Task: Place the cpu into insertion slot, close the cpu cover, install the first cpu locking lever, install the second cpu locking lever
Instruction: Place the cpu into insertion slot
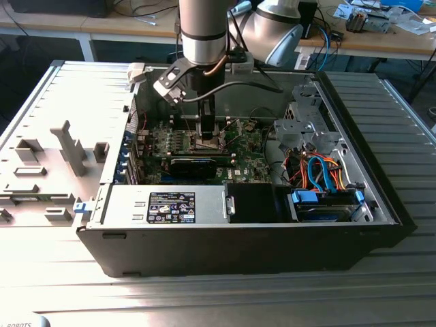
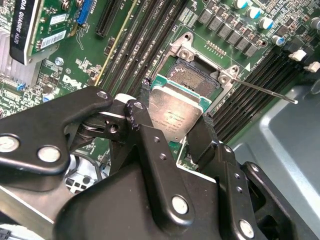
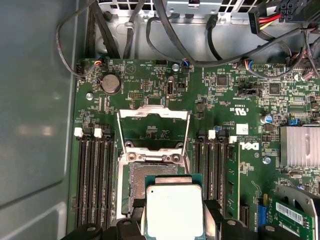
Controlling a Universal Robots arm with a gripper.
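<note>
The black two-fingered gripper (image 2: pixel 176 114) is clamping its fingers (image 2: pixel 202 142) on the flat square silver-grey cpu (image 3: pixel 174 210), holding it just above the square brownish-gold insertion slot (image 3: pixel 149 175), far inside the open black computer case (image 1: pixel 238 253). The thin silver-framed cpu cover (image 3: pixel 153 111) is standing flipped open beside that slot.

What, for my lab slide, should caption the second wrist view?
Gripper holding the cpu by its edges over the open insertion slot.

Silver-topped cpu (image 3: pixel 174 210) held just above the bare insertion slot (image 3: pixel 147 176); cpu cover (image 3: pixel 152 111) open, raised.
</note>
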